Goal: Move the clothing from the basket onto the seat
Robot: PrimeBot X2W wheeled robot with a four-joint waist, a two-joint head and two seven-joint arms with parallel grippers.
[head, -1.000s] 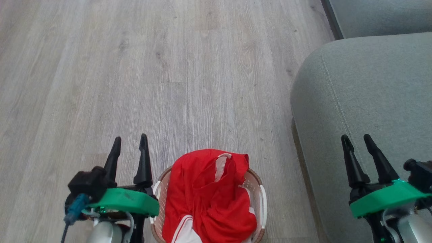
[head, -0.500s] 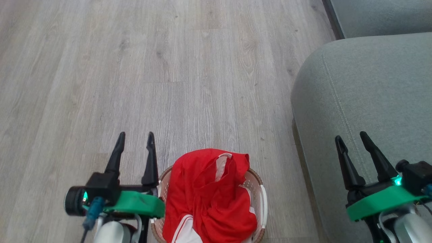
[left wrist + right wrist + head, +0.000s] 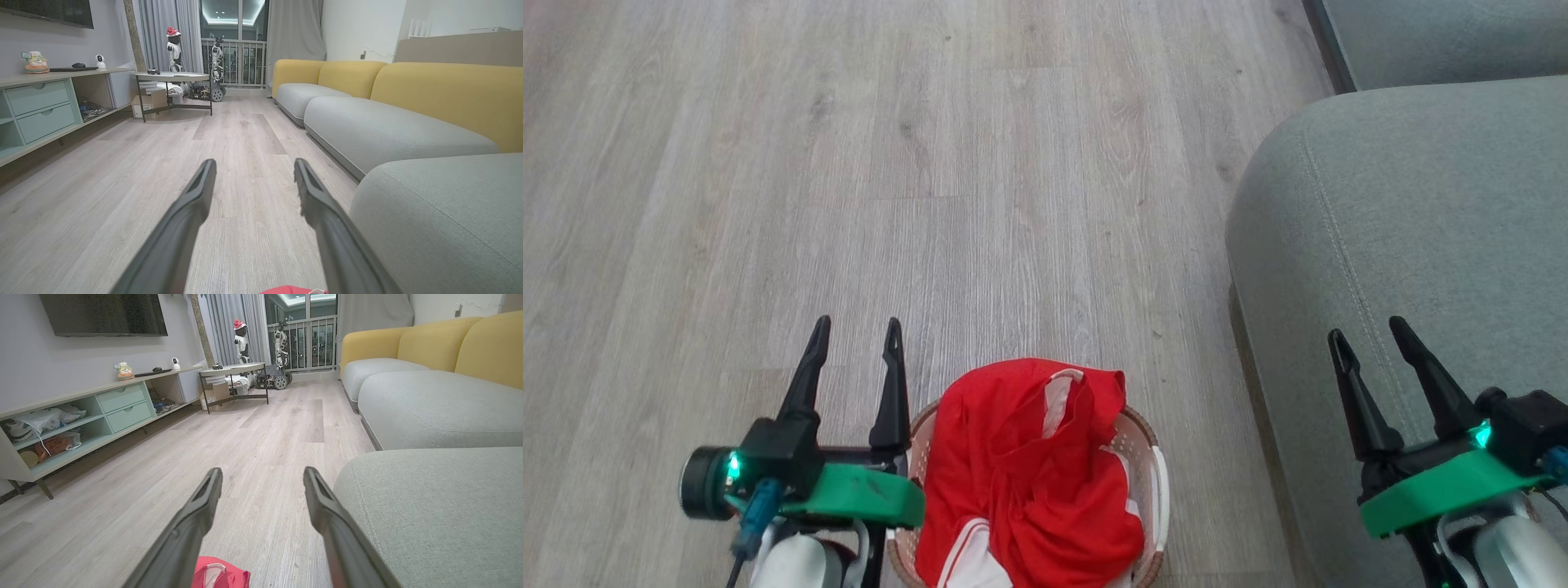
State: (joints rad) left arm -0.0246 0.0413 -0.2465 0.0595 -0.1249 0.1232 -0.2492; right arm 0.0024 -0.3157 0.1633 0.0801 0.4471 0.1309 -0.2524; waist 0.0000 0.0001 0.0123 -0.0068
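Red clothing [image 3: 1029,474] with white trim is heaped in the cream basket [image 3: 1157,482] on the floor at the bottom centre of the head view. A tip of the red clothing [image 3: 220,573] shows low in the right wrist view, and a sliver of clothing [image 3: 292,290] in the left wrist view. The grey-green seat [image 3: 1421,229] fills the right side. My left gripper [image 3: 856,328] hovers open just left of the basket, empty. My right gripper [image 3: 1369,328] stands open over the seat's front edge, empty. Their spread fingers [image 3: 196,200] [image 3: 204,498] point along the floor.
Pale wood floor [image 3: 890,163] stretches ahead. A second sofa cushion [image 3: 1445,37] lies beyond the seat. Farther off stand yellow-backed sofas [image 3: 367,81], a low cabinet [image 3: 81,412] along the left wall and a round side table [image 3: 173,77].
The left gripper has shifted slightly right and forward, turning a little, its wrist camera still facing ahead. The right gripper has drifted a little left. Basket and clothing stay put.
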